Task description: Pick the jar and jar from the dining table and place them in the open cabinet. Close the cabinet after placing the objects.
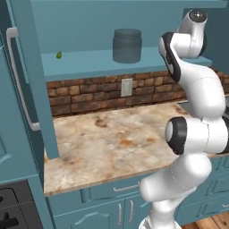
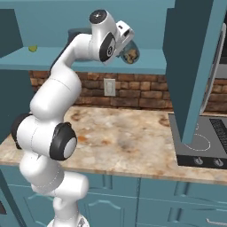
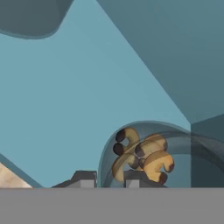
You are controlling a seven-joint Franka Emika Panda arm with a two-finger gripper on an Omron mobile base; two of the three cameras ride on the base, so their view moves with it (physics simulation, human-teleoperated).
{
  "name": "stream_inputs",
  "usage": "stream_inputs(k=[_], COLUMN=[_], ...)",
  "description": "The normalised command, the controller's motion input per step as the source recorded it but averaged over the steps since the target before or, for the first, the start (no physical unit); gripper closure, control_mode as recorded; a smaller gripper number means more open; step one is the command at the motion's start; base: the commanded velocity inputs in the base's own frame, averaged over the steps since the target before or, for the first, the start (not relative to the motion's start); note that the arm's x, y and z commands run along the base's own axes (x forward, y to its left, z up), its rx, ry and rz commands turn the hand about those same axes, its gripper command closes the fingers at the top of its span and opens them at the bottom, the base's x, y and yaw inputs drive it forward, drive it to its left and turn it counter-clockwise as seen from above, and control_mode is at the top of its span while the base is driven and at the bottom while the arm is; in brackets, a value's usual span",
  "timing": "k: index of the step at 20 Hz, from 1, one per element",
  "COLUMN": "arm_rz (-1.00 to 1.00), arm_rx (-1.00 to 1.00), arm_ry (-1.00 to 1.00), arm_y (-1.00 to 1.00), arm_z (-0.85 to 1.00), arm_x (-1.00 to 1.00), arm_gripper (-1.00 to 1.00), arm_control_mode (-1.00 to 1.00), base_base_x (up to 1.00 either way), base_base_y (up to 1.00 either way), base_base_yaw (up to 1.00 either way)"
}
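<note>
1. Clamped on the small clear jar (image 2: 130, 52), the claw (image 3: 109, 180) holds it up at the level of the teal shelf (image 1: 89, 60), inside the open cabinet (image 1: 27, 112).
2. From the hand view, the small clear jar sits between the two dark finger tips, and curled brown and tan pieces show through its glass.
3. From the right base view, the small clear jar hangs over the front part of the shelf, at the end of the white arm (image 2: 57, 93); whether it touches the shelf cannot be told.
4. From the left base view, the wide smoky grey jar (image 1: 127, 45) stands upright on the shelf, with its lid on.
5. Far to the left on the same shelf lies a small yellow-green thing (image 1: 58, 54), too small to name.
6. Both cabinet doors (image 2: 195, 66) stand open, their silver bar handles (image 1: 18, 80) facing out.
7. Below the shelf lies the marbled stone counter (image 1: 112, 138), backed by a brick wall (image 1: 89, 94) with a white outlet (image 1: 126, 87).
</note>
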Motion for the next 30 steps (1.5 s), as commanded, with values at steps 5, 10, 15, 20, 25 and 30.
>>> stream_inputs(k=[5,10,15,20,25,30], arm_rz=[0.00,0.01,0.07,0.08,0.05,0.00], arm_rx=[0.00,0.00,0.00,0.00,0.00,-0.02], arm_ry=[0.12,0.06,-0.02,-0.12,-0.09,-0.10], arm_y=[0.00,0.00,0.00,0.00,0.00,0.00], arm_z=[0.00,0.00,0.00,0.01,0.01,0.02], arm_x=[0.20,0.26,0.28,0.14,0.04,0.00], arm_gripper=[1.00,1.00,-1.00,-1.00,-1.00,-1.00], arm_control_mode=[-1.00,-1.00,-1.00,-1.00,-1.00,-1.00], base_base_x=[0.00,0.00,0.00,0.00,0.00,0.00], base_base_y=[0.00,0.00,0.00,0.00,0.00,0.00], base_base_yaw=[0.00,0.00,0.00,0.00,0.00,0.00])
